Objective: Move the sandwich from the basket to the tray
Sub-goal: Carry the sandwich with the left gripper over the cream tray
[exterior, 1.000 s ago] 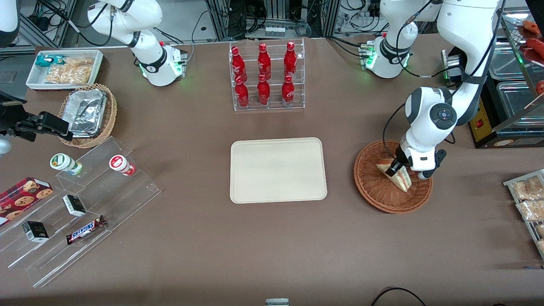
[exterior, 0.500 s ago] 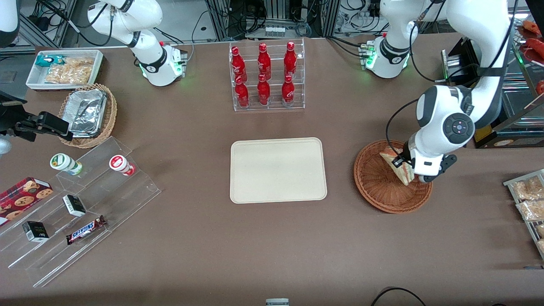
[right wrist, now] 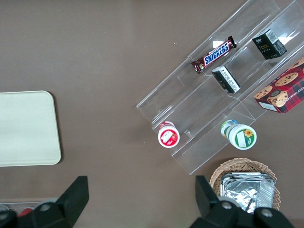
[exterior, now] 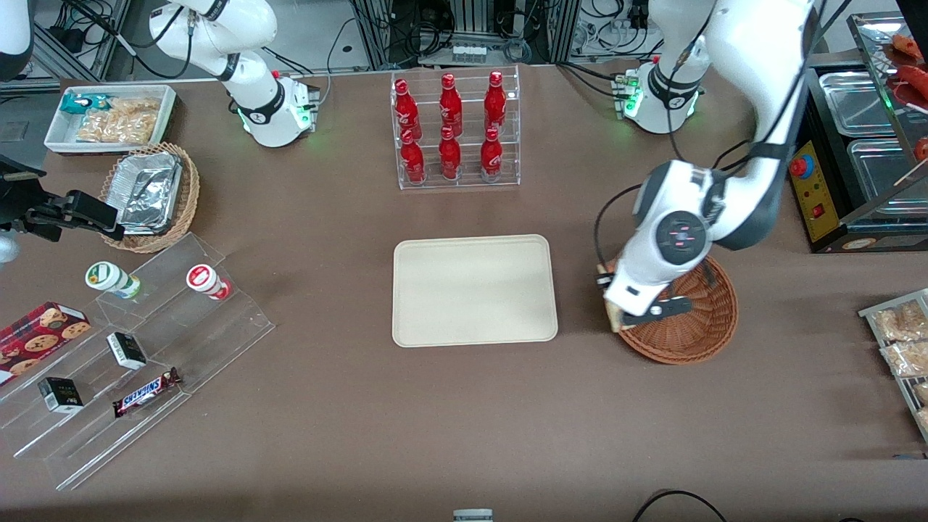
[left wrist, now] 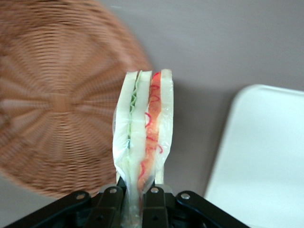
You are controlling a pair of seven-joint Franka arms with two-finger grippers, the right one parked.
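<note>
My left gripper [left wrist: 134, 192] is shut on the sandwich [left wrist: 145, 128], a pale wedge in clear wrap with red and green filling on its cut edge. It holds the wedge in the air by one end. In the front view the gripper [exterior: 611, 297] hangs over the basket's [exterior: 696, 341] rim nearest the tray [exterior: 475, 290], with the wrist covering most of the sandwich [exterior: 615, 317]. The wrist view shows the sandwich above bare table between the reddish-brown basket [left wrist: 52, 118] and the cream tray [left wrist: 266, 156]. Nothing lies on the tray, and what shows of the basket holds nothing.
A clear rack of red bottles [exterior: 453, 130] stands farther from the front camera than the tray. A stepped clear shelf with snacks [exterior: 145, 341], a tan basket of foil containers [exterior: 148, 196] and a white bin [exterior: 109, 116] lie toward the parked arm's end. Snack packets [exterior: 899, 333] sit at the working arm's end.
The gripper has lifted the sandwich off the basket floor and carried it sideways to the basket's tray-side rim. The arm's elbow stayed behind the basket.
</note>
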